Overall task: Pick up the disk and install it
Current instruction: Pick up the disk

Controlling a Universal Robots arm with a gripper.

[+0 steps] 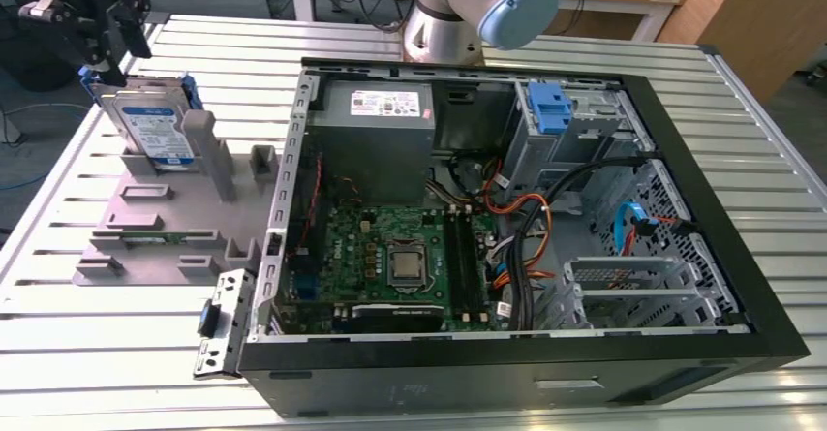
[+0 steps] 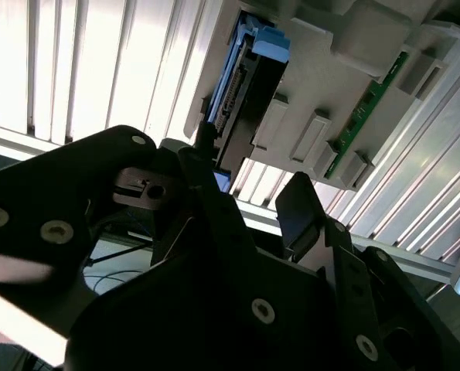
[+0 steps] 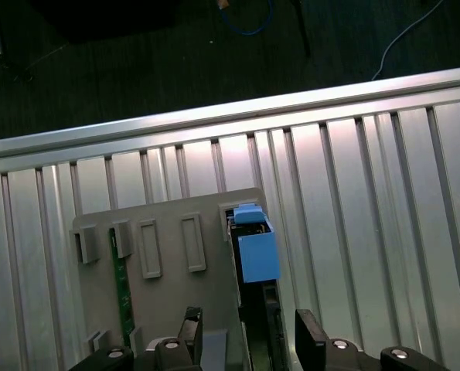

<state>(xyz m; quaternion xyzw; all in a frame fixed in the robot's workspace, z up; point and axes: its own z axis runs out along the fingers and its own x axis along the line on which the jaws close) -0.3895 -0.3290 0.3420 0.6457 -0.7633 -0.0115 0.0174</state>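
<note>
Exterior view: poised with jaws spread just above the disk (image 1: pixel 150 127), upright on edge near the counter (image 1: pixel 77 363)'s corner, straddling its thickness.

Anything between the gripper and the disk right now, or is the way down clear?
Nothing visible stands between them. The open gripper hangs above the disk, which stands on edge in the grey holder. In the first wrist view its fingers line up either side of the disk.

Exterior view high, angled down over computer case (image 1: pixel 517 368), grey fixture (image 1: pixel 142 223). Wrist views close above fixture's disk (image 1: pixel 153 126): first straight down, second oblique.
</note>
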